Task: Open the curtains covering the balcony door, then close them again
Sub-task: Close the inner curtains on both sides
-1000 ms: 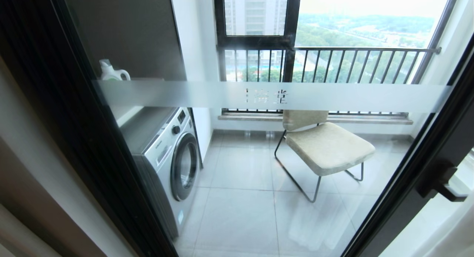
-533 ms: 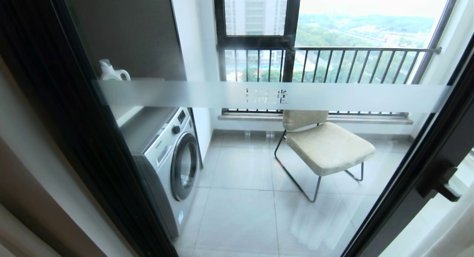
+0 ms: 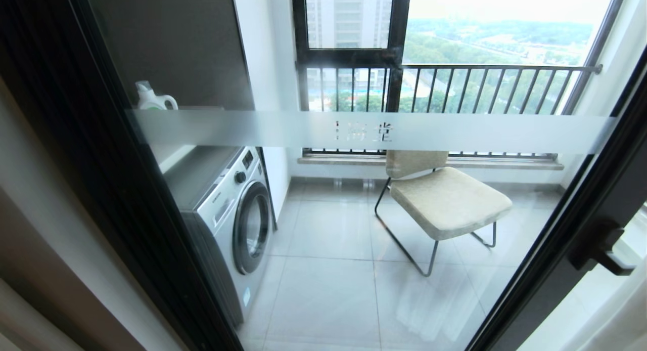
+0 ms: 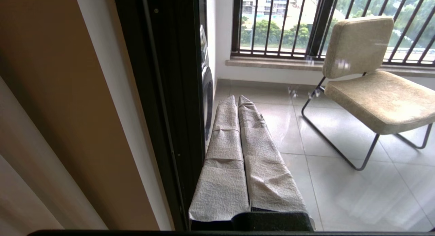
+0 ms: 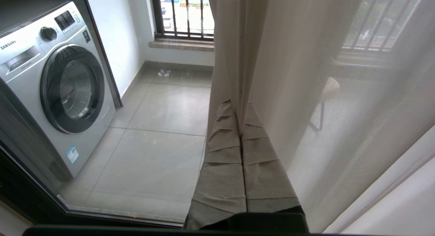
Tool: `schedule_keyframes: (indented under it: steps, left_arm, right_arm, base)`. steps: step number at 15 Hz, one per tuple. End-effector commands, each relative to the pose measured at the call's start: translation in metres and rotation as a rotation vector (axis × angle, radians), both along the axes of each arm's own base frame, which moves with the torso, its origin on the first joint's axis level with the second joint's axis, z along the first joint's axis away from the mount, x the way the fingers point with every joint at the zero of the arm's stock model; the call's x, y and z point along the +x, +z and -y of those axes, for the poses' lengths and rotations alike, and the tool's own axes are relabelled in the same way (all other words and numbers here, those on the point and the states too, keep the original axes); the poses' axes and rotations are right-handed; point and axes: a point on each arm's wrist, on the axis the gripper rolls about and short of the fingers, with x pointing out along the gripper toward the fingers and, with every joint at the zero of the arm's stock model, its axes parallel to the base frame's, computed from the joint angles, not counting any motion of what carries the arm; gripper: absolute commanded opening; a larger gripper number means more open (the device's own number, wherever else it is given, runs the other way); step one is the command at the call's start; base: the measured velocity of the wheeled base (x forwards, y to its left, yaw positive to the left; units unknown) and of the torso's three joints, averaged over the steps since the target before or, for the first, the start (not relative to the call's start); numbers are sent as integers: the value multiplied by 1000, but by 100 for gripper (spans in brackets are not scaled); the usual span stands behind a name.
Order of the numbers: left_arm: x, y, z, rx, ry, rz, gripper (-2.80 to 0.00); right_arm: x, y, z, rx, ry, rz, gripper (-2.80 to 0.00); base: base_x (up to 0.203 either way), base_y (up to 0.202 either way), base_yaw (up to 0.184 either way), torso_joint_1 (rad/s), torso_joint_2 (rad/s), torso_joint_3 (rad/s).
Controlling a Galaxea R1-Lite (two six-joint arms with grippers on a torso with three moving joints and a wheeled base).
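Note:
The balcony door (image 3: 354, 131) fills the head view, its glass uncovered, with a frosted band and a black handle (image 3: 599, 245). The curtains (image 3: 614, 318) show only as fabric at the lower left and lower right corners; neither arm is in that view. In the right wrist view the sheer curtain (image 5: 306, 76) hangs in long folds, and its edge runs down between the tips of my right gripper (image 5: 238, 108), which is shut on it. A thicker pale layer (image 5: 407, 202) hangs beside it. My left gripper (image 4: 237, 98) is shut and empty, close beside the door's black frame (image 4: 163, 93).
Behind the glass stand a washing machine (image 3: 237, 214) on the left, a beige chair (image 3: 447, 202) on thin metal legs in the middle, and a railed window (image 3: 455, 88) at the back. A detergent bottle (image 3: 151, 98) sits on a shelf above the washer.
The curtain edge at the lower right of the head view has swayed slightly. Both grippers and the camera have kept still.

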Motion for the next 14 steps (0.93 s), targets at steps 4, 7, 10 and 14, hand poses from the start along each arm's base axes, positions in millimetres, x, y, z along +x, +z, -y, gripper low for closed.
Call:
schedule_keyframes:
  steps: [4, 7, 10, 14]
  left_arm:
    - [0, 0, 0, 1, 1, 1, -280]
    - [0, 0, 0, 1, 1, 1, -280]
    - [0, 0, 0, 1, 1, 1, -280]
    - [0, 0, 0, -1, 1, 1, -280]
  right_arm:
    - [0, 0, 0, 0, 1, 0, -280]
    - [0, 0, 0, 0, 1, 1, -280]
    - [0, 0, 0, 0, 1, 2, -280]
    - [0, 0, 0, 0, 1, 0, -280]
  base:
    - [0, 0, 0, 0, 0, 0]
    - [0, 0, 0, 0, 0, 0]
    - [0, 0, 0, 0, 0, 0]
    - [0, 0, 0, 0, 0, 0]
